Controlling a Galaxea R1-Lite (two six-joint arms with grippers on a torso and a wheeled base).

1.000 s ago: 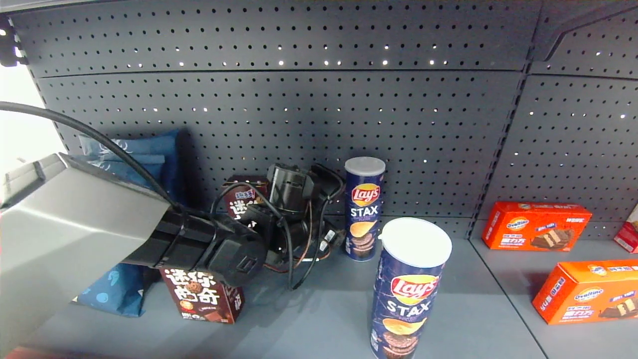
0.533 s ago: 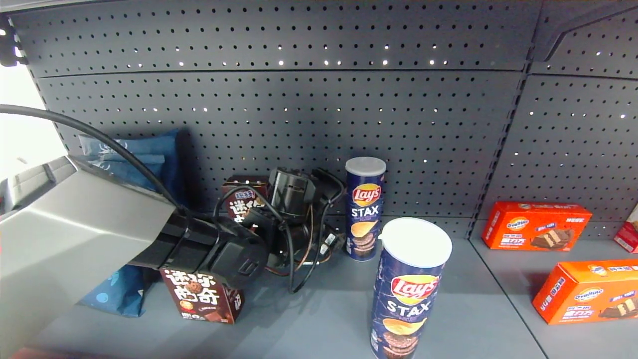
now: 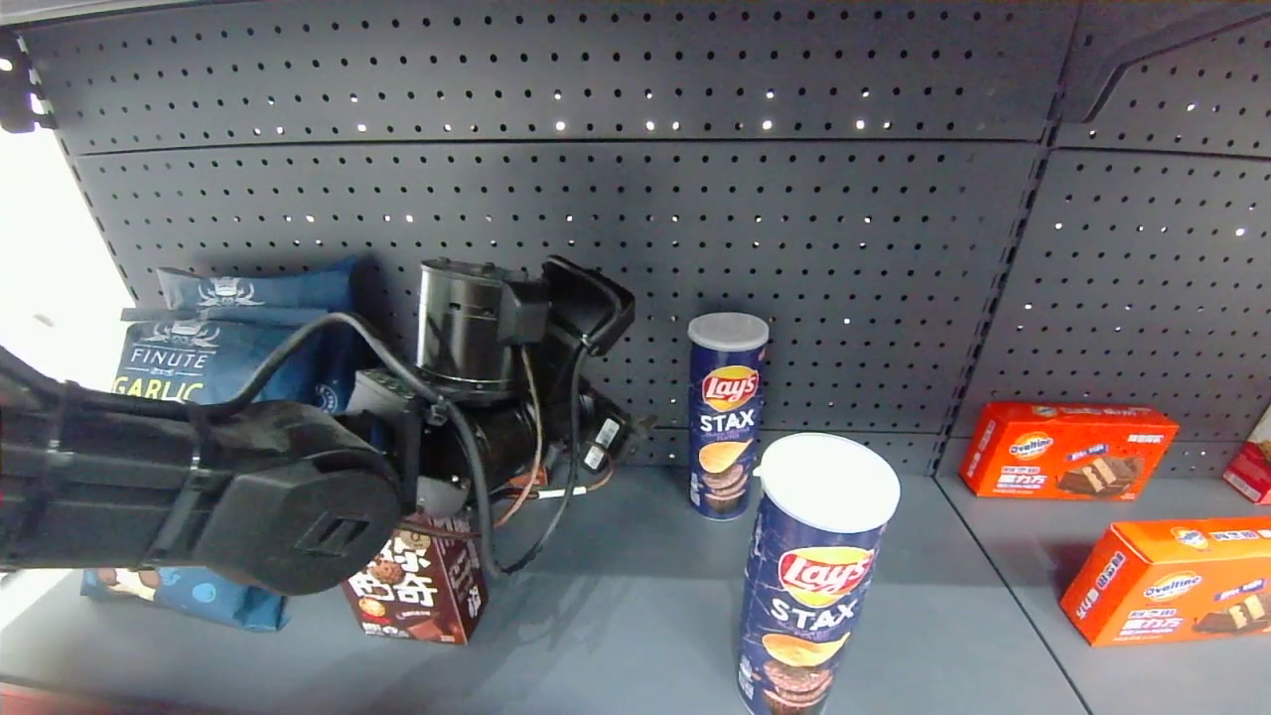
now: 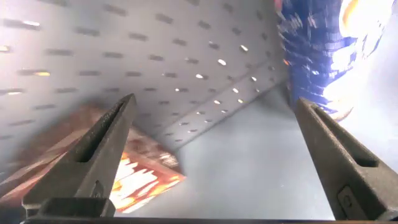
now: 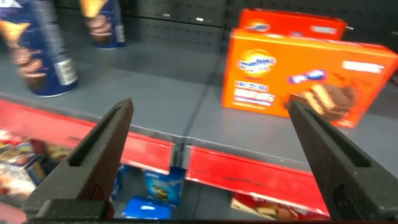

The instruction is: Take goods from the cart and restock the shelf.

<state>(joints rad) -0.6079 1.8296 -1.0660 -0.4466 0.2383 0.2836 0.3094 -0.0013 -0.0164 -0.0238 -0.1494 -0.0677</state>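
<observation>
- Currently my left gripper [image 4: 214, 104] stands wide open and empty, the brown box [image 4: 143, 177] ahead.
- Judged light, stiff cardboard: I grip its flat sides.

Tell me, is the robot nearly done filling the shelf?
Partly: chip cans, brown cookie boxes and orange boxes sit on the shelf. Nothing is in hand: the left gripper is open by the back wall, the right gripper open at the shelf's front. How much is left, I cannot tell.
</observation>
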